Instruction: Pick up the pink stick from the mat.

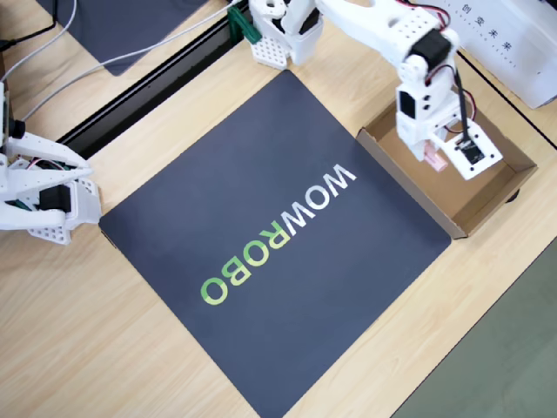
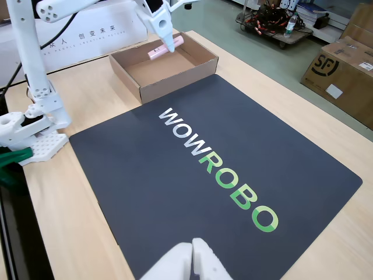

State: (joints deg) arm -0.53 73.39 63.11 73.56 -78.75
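Pink stick (image 2: 165,47) in pincer (image 2: 169,45), above cardboard box (image 2: 175,76)

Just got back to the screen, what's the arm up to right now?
The white arm is stretched out over the cardboard box beside the mat. Its gripper is shut on the pink stick, holding it above the inside of the box; in the overhead view the stick peeks out under the gripper. The stick is off the mat, and it looks clear of the box floor.
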